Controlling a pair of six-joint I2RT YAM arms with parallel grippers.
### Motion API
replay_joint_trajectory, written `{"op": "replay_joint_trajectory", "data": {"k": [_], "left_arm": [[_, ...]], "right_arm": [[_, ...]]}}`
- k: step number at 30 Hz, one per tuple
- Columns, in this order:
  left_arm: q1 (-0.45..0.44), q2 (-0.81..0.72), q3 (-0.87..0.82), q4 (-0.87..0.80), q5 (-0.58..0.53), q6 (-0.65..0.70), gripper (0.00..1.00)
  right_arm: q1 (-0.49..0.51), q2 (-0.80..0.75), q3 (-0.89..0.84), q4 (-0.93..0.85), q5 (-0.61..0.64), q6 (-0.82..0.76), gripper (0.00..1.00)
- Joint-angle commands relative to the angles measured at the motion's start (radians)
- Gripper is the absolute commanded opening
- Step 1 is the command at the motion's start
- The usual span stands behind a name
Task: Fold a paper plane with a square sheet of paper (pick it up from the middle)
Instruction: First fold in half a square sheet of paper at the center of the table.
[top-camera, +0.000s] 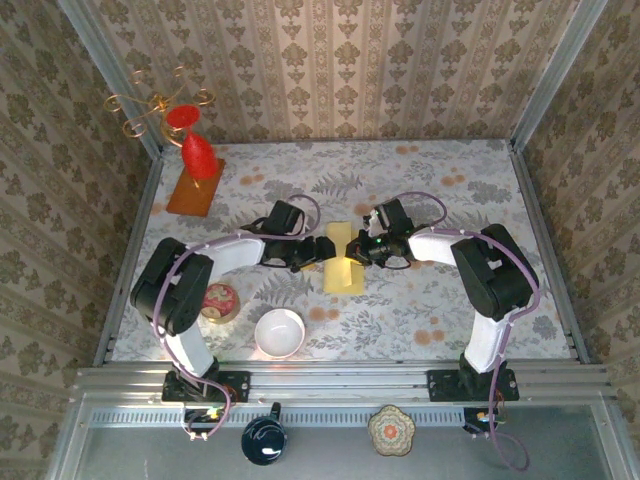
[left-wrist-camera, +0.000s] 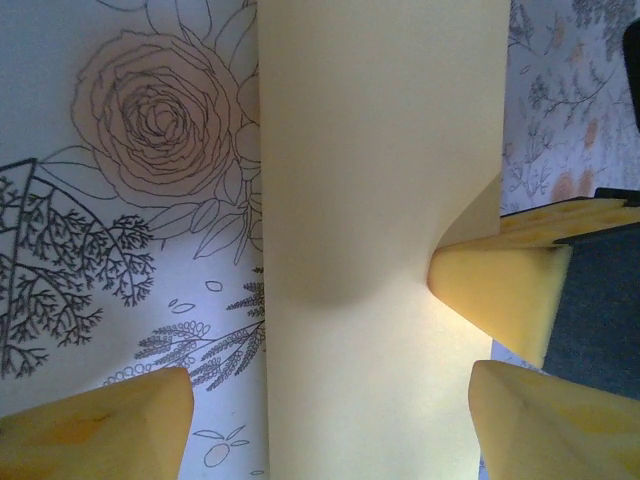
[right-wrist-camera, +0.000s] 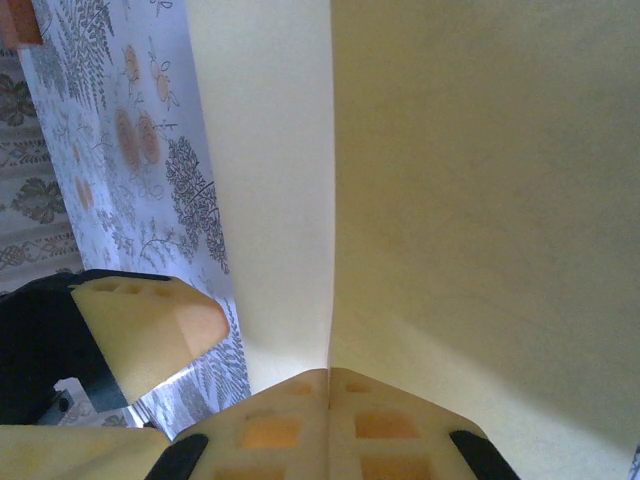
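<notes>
The sheet of paper (top-camera: 342, 272), pale yellow and folded into a narrow strip, lies on the floral tablecloth (top-camera: 450, 300) at mid-table, between the two grippers.

The left gripper (top-camera: 312, 250) stands spread. In the left wrist view its fingers (left-wrist-camera: 110, 425) straddle the strip, one over bare cloth and the other past the strip's opposite edge.

The right gripper (top-camera: 360, 250) is pressed together. In the right wrist view its fingertips meet on a crease of the sheet (right-wrist-camera: 480, 200), pinching a raised flap.
</notes>
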Motion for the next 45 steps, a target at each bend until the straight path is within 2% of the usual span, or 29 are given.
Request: {"op": "replay_joint_trajectory", "data": {"k": [1, 7, 23, 26, 32, 38, 45], "left_arm": [[-0.016, 0.039, 0.056, -0.052, -0.005, 0.039, 0.69], [-0.030, 0.094, 0.120, -0.085, -0.017, 0.054, 0.58], [-0.070, 0.178, 0.208, -0.202, -0.123, 0.074, 0.42], [-0.082, 0.199, 0.221, -0.231, -0.157, 0.073, 0.40], [-0.116, 0.261, 0.242, -0.280, -0.233, 0.079, 0.36], [-0.151, 0.326, 0.249, -0.296, -0.259, 0.082, 0.36], [-0.179, 0.393, 0.273, -0.336, -0.282, 0.104, 0.37]], "right_arm": [[-0.006, 0.010, -0.015, -0.028, 0.017, 0.005, 0.00], [-0.019, -0.007, -0.031, -0.038, 0.022, 0.000, 0.00], [-0.037, -0.022, -0.048, -0.049, 0.017, -0.005, 0.00], [-0.047, -0.044, -0.055, -0.061, 0.019, -0.005, 0.08], [-0.087, -0.161, -0.087, -0.136, 0.077, -0.030, 0.32], [-0.113, -0.246, -0.120, -0.196, 0.154, -0.069, 0.34], [-0.116, -0.225, -0.112, -0.197, 0.161, -0.087, 0.33]]}}
